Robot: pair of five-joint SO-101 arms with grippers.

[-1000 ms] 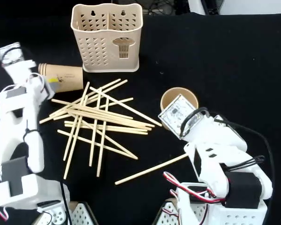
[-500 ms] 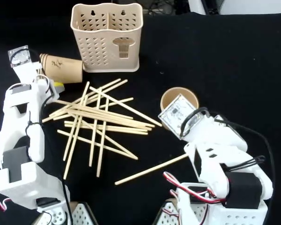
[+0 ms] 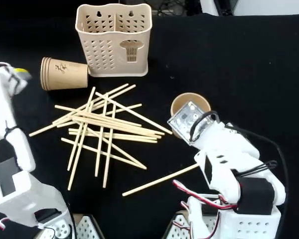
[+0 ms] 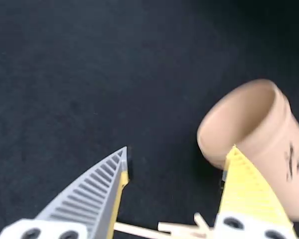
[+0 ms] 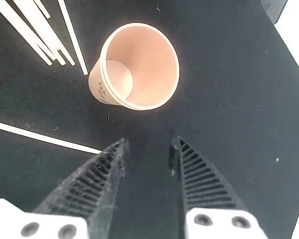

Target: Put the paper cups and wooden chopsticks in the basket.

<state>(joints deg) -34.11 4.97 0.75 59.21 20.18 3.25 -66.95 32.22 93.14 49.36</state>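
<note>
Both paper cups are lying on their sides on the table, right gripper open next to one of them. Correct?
No. Only the paper cup beside the basket lies on its side. The other cup, in front of the right gripper, stands upright with its mouth up; the high view shows its round rim from above. The right gripper is open, as you said.

A beige slotted basket was set upright. One paper cup was laid sideways beside it, a second cup upright. Wooden chopsticks were scattered between, a single chopstick apart.
</note>
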